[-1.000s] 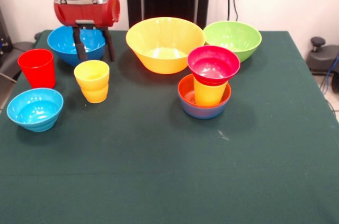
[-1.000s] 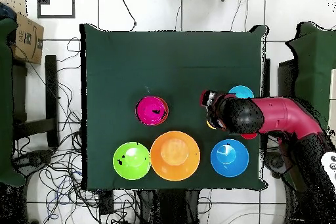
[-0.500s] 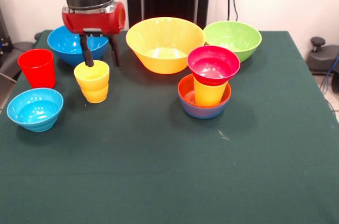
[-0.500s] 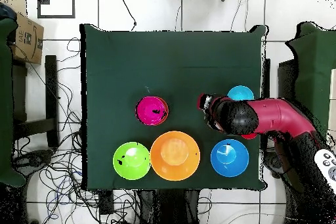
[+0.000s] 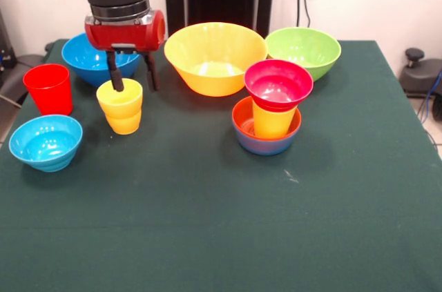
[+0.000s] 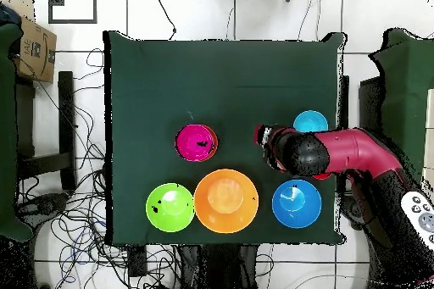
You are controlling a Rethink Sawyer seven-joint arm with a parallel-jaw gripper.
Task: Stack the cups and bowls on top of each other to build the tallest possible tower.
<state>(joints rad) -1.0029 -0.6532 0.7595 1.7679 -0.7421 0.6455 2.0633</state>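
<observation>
Green cloth table (image 5: 221, 230) bears glossy round bowls (image 5: 215, 57) and tapered cups (image 5: 120, 105).

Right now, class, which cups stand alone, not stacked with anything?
The red cup, alone at the table's edge; one yellow cup also stands alone, the other is inside the tower.
</observation>
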